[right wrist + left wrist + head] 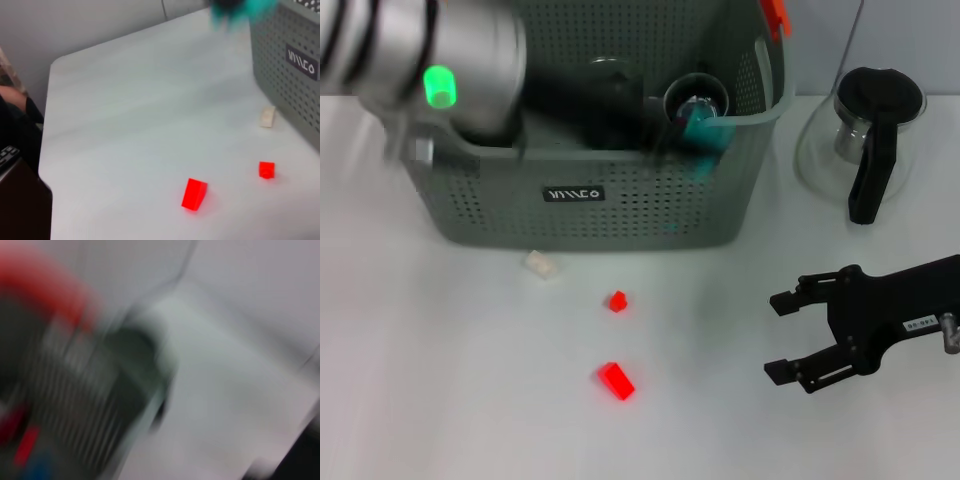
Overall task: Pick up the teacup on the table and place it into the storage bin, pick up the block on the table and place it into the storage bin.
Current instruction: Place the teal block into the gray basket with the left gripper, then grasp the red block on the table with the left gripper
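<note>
White table (440,380): red block (617,381) lies diagonal.

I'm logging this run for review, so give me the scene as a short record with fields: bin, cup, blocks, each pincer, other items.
storage bin: grey perforated basket at the table's far side, orange handle clip
teacup: inside the bin, near its right wall, teal shape beside it
blocks: larger red block, small red block, pale block, all on the table in front of the bin
left pincer: hidden; left arm over the bin
right pincer: open, empty, over the table
other: glass carafe right of the bin
</note>
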